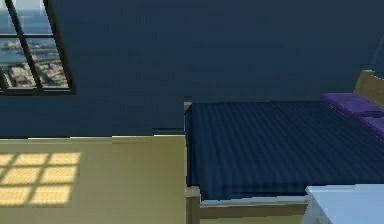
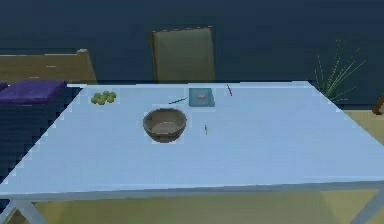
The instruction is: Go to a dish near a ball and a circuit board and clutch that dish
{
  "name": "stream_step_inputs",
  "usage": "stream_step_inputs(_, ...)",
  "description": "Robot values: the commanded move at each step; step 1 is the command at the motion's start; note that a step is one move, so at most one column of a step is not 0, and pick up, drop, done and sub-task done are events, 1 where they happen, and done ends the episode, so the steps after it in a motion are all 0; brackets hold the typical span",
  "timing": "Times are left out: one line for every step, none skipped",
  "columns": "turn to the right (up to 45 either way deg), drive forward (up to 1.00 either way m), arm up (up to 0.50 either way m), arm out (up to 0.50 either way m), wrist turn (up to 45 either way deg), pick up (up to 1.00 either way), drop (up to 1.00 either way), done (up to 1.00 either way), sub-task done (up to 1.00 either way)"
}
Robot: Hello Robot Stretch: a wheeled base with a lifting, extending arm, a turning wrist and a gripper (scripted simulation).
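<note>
We see a brown bowl (image 2: 165,124) sitting upright near the middle of the pale blue table (image 2: 280,150). Its inside looks brown and bare. A small green lump (image 2: 103,97) lies farther back to the bowl's left, and a flat blue board (image 2: 203,97) lies near it on the far side; neither touches the bowl. A chair (image 2: 183,52) stands behind the table. Ahead, a dark blue bed (image 1: 270,150) has purple pillows (image 1: 352,103). We cannot tell how the claw stands.
</note>
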Motion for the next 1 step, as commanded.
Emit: stream_step_inputs(0.0, 0.00, 0.38, 0.00, 0.0, 0.00, 0.00, 0.00, 0.00)
